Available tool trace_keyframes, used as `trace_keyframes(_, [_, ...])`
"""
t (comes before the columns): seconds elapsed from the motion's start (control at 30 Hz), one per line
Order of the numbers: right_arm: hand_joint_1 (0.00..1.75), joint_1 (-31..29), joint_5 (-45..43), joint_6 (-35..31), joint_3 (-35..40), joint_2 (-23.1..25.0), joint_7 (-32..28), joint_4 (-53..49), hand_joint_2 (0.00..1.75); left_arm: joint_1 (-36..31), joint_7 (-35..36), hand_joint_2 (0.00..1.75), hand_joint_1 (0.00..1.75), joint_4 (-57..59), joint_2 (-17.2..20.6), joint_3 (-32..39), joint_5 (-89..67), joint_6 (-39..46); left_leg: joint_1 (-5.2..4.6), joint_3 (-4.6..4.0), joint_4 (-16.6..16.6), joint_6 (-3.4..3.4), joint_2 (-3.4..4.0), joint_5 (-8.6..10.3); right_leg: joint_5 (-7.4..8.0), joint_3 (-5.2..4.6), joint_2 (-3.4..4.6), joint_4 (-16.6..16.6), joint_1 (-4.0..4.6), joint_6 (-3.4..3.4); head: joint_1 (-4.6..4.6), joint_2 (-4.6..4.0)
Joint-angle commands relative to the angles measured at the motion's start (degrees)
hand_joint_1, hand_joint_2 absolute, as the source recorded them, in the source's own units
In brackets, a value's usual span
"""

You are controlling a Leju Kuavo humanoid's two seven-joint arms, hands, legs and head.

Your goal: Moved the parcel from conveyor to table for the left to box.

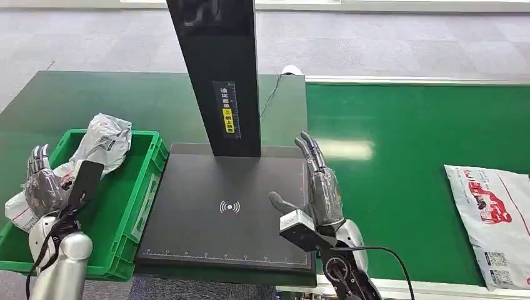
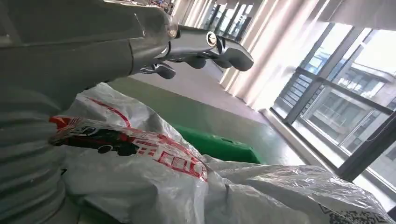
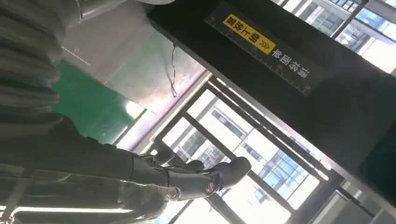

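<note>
A white parcel (image 1: 492, 215) with red print lies flat on the green conveyor belt (image 1: 400, 181) at the far right. My right hand (image 1: 320, 181) hovers over the right edge of the black scan pad (image 1: 225, 206), fingers straight and apart, holding nothing. Over the left end of the green box (image 1: 134, 206) my left hand (image 1: 39, 181) is raised, fingers spread, empty. Inside the box lie crumpled white parcels (image 1: 103, 142). The left wrist view shows one of these parcels (image 2: 140, 163) close below the open fingers (image 2: 205, 46).
A tall black scanner post (image 1: 219, 75) rises from the back of the pad, just left of my right hand. A dark green table (image 1: 81, 100) lies behind the box. Grey floor (image 1: 387, 44) stretches beyond.
</note>
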Motion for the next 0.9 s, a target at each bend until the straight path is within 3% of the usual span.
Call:
trace_keyframes(0.03, [0.0, -0.5, -0.3, -0.1, -0.6, -1.1, 0.0, 0.3, 1.75, -1.2, 0.0, 1.75, 0.0, 1.3, -1.1, -0.4, 0.1, 0.1, 0.02, -0.09, 0.0, 0.06, -0.21, 0.07, 0.05, -0.02, -0.06, -0.1, 0.02, 0.0, 0.0, 0.0])
trace_keyframes(0.07, [0.0, -0.5, -0.3, -0.1, -0.6, -1.1, 0.0, 0.3, 1.75, -1.2, 0.0, 1.75, 0.0, 1.3, -1.1, -0.4, 0.1, 0.1, 0.02, -0.07, 0.0, 0.05, -0.17, 0.04, 0.02, -0.01, -0.06, 0.0, 0.02, 0.0, 0.0, 0.0])
trace_keyframes(0.13, [0.0, -0.4, -0.9, -0.5, -0.2, -1.3, -0.5, 0.4, 1.75, -0.2, -7.1, 1.75, 0.0, -1.8, -1.7, -1.1, 4.3, 9.2, 0.02, -0.07, 0.0, 0.05, -0.2, 0.04, 0.02, 0.01, -0.07, -0.1, 0.03, 0.01, 0.0, 0.0])
trace_keyframes(0.23, [0.0, -1.3, -2.1, -1.2, 0.7, -1.4, -1.5, 2.2, 1.75, 2.5, -12.9, 1.75, 0.0, -8.2, -2.6, -3.0, 8.2, 14.1, 0.05, -0.11, 0.0, 0.08, -0.19, 0.03, 0.04, -0.02, -0.02, -0.1, 0.05, 0.01, 0.0, 0.0])
trace_keyframes(0.5, [0.0, -3.2, -4.6, -2.1, 2.1, -1.6, -2.9, 5.8, 1.75, 7.1, -16.1, 1.75, 0.0, -15.3, -4.9, -8.2, 15.1, 11.9, 0.01, -0.09, 0.0, 0.08, -0.1, 0.06, 0.09, -0.01, 0.08, -0.1, 0.01, 0.01, 0.02, 0.0])
trace_keyframes(0.53, [0.0, -5.4, -5.7, -0.6, 2.8, -0.5, -4.4, 8.4, 1.75, 11.1, -23.2, 1.75, 0.0, -20.9, -6.9, -10.1, 41.4, -9.5, 0.02, -0.06, 0.0, 0.07, -0.06, 0.03, 0.08, 0.02, 0.1, -0.1, 0.01, 0.02, 0.0, 0.0])
trace_keyframes(0.7, [0.0, -7.5, -6.5, 0.3, 3.5, 0.5, -4.7, 10.8, 1.75, 14.9, -23.6, 1.75, 0.0, -23.4, -6.7, -13.1, 54.1, -22.1, 0.02, -0.04, 0.0, 0.08, 0.07, 0.01, 0.08, 0.0, 0.22, -0.1, 0.01, 0.02, -0.02, 0.0])
trace_keyframes(0.9, [0.0, -7.4, -7.0, 0.7, 3.6, 1.1, -5.1, 11.3, 1.75, 14.9, -23.5, 1.75, 0.0, -22.4, -5.6, -13.1, 54.2, -26.6, 0.02, -0.07, -0.1, 0.04, -0.01, 0.02, 0.07, -0.02, 0.16, -0.1, 0.02, -0.01, 0.0, 0.0])
